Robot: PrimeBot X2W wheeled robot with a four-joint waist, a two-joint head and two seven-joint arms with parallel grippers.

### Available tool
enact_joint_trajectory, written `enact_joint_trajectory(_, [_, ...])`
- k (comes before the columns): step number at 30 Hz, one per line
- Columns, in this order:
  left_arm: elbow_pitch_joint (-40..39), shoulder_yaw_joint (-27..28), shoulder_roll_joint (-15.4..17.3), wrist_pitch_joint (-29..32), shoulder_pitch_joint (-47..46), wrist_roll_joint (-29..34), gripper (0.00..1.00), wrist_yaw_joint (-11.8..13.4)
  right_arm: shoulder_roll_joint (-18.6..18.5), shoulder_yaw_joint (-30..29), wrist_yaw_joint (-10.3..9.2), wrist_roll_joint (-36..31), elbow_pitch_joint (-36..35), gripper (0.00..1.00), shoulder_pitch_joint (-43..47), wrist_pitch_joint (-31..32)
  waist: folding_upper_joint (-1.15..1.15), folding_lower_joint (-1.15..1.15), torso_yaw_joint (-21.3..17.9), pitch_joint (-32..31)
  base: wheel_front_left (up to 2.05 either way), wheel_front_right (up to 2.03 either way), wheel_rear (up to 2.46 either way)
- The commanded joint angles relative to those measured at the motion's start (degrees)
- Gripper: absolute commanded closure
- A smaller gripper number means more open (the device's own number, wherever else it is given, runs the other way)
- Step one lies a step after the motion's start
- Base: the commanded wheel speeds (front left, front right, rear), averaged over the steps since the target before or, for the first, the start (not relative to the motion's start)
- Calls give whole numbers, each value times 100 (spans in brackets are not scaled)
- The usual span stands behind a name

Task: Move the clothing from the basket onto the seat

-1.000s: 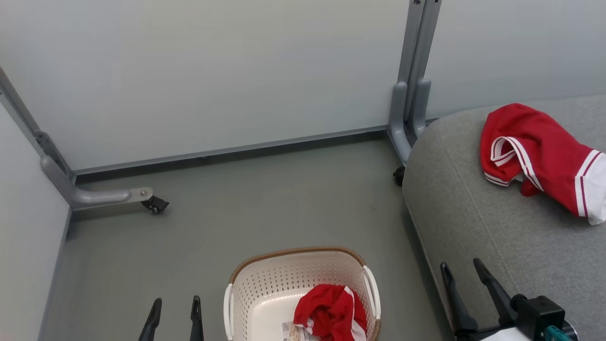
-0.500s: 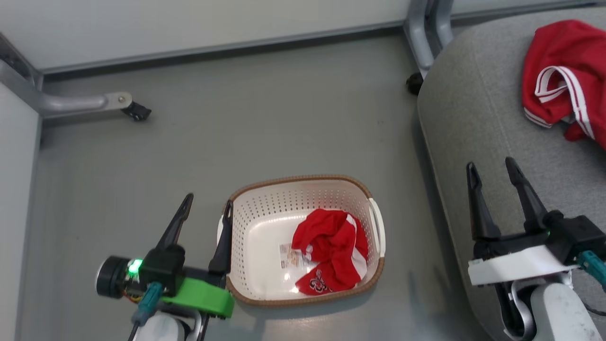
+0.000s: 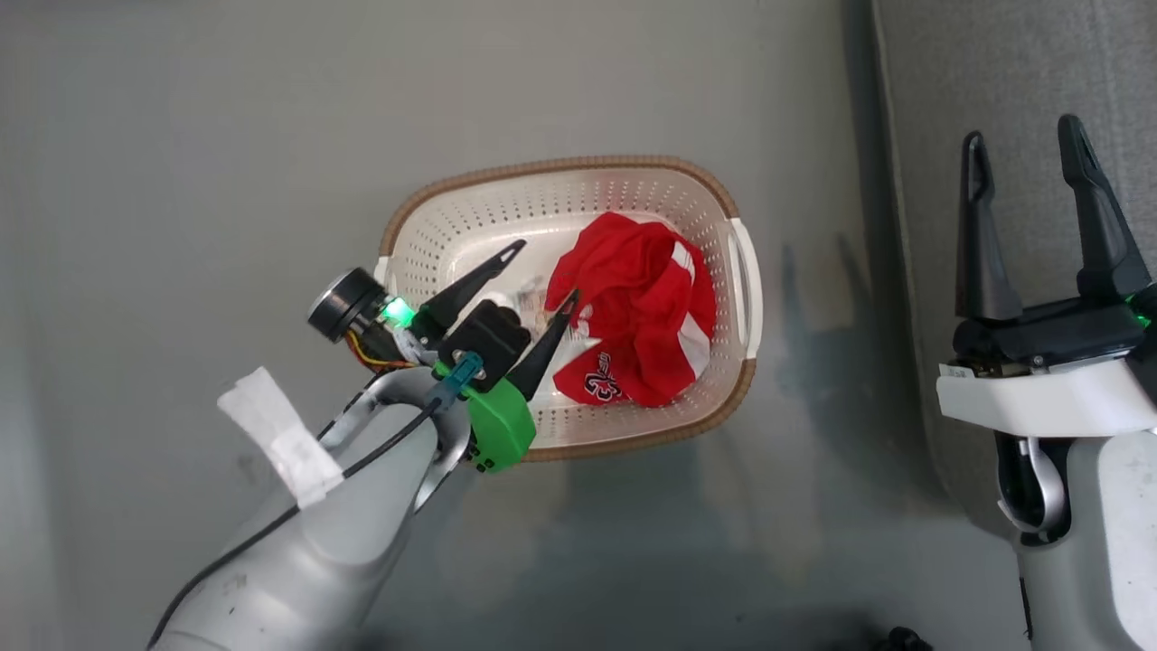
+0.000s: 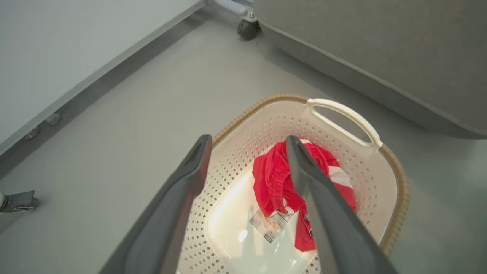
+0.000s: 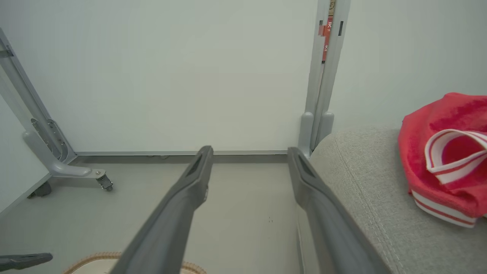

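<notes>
The cream perforated basket with its brown rim stands on the floor. One crumpled red garment with white trim lies in its right half. My left gripper is open and hangs over the basket's left half, one fingertip close beside the garment. The left wrist view looks down between the fingers of my left gripper at the garment and the basket. My right gripper is open and empty by the edge of the grey seat. A second red garment lies on the seat.
A printed label in clear wrap lies on the basket floor beside the garment. Pale partition walls stand behind, on metal legs with casters. Grey floor lies open to the basket's left.
The head camera has tilted down, so the whole picture shifted. My left gripper has moved from the basket's left edge to over its inside, near the garment. The right gripper stays open.
</notes>
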Motion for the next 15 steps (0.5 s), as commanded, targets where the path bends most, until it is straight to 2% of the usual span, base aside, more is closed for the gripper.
enact_joint_trajectory(1, [220,-301,39,4,-376,-110,0,-13,-74,13,-7,-73,-42,0,-92,-14,0,-1,-76,1234,0,0,0])
enact_joint_trajectory(6, [924,-1375,-61,4,-1323,-528,0,-13,-169,91,-7,-199,-225,0,-190,-14,0,-1,-64,1698,0,0,0])
enact_joint_trajectory(15, [1767,-2311,-250,4,-2329,-1034,0,-14,-285,143,-7,-292,-675,0,-299,-14,0,-1,-38,2349,0,0,0])
